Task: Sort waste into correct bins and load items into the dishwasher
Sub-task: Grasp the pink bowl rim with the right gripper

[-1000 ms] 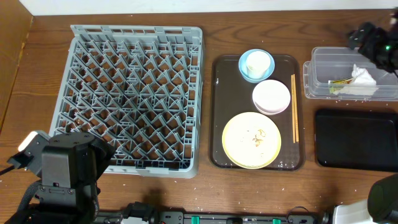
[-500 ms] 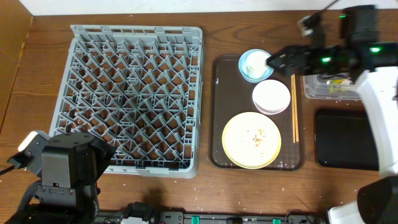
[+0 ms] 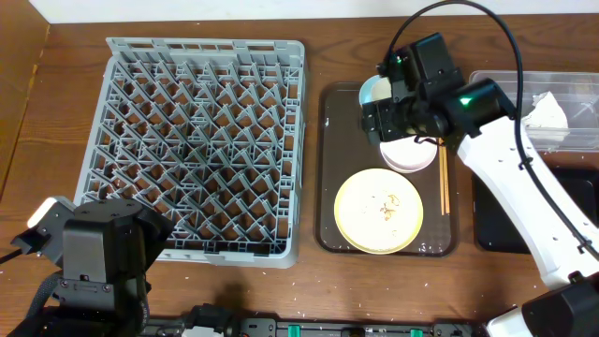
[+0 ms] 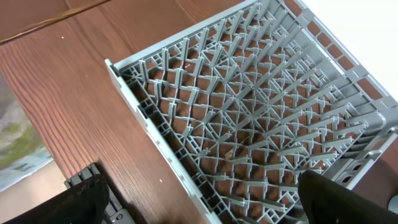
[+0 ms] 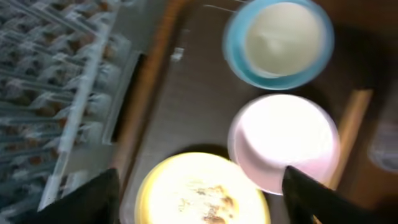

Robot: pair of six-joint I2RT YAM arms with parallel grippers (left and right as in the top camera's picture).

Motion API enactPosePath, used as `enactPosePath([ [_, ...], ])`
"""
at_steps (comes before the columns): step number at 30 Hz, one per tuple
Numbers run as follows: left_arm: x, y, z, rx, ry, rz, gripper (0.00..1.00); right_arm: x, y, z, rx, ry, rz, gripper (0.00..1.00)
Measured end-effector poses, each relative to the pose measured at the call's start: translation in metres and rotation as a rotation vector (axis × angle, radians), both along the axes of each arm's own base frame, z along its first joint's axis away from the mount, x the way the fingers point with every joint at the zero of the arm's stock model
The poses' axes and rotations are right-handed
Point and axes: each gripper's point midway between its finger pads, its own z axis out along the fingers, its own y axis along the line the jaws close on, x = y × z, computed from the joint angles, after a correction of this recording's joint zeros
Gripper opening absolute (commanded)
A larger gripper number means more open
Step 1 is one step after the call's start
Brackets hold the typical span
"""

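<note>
Your right hand (image 5: pixel 202 198) has swung off the clear tub (image 3: pixel 573 145), napkin (image 3: pixel 550 114) lying inside; it now hangs over light blue cup (image 5: pixel 280 40) and white bowl (image 5: pixel 283 143) on the tray (image 3: pixel 328 187); fingers apart, empty; dish loading likely next; left hand (image 4: pixel 217 202) wide open, empty.

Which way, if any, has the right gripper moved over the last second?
Yes. The right gripper has swung left, from by the clear plastic tub to over the dark brown serving tray, above the white bowl.
</note>
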Motion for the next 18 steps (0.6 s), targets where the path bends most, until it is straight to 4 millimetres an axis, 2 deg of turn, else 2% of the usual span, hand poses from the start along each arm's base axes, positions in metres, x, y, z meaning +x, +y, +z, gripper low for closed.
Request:
enactPosePath([
  [3, 0.0, 0.0, 0.0, 0.0, 0.0, 0.0, 0.98, 0.008, -0.011, -0.014, -0.051, -0.01, -0.085, 0.64],
  [6, 0.0, 0.0, 0.0, 0.0, 0.0, 0.0, 0.98, 0.01, -0.016, -0.047, -0.09, 0.032, -0.13, 0.51],
  [11, 0.0, 0.0, 0.0, 0.0, 0.0, 0.0, 0.98, 0.012, -0.017, -0.109, -0.136, 0.13, -0.174, 0.49],
  [15, 0.0, 0.0, 0.0, 0.0, 0.0, 0.0, 0.98, 0.013, -0.008, -0.141, -0.159, 0.174, -0.172, 0.38],
  [16, 0.0, 0.0, 0.0, 0.0, 0.001, 0.0, 0.98, 0.013, -0.004, -0.147, -0.164, 0.178, -0.17, 0.34],
  [18, 0.0, 0.0, 0.0, 0.0, 0.0, 0.0, 0.98, 0.012, -0.001, -0.159, -0.174, 0.194, -0.176, 0.18],
])
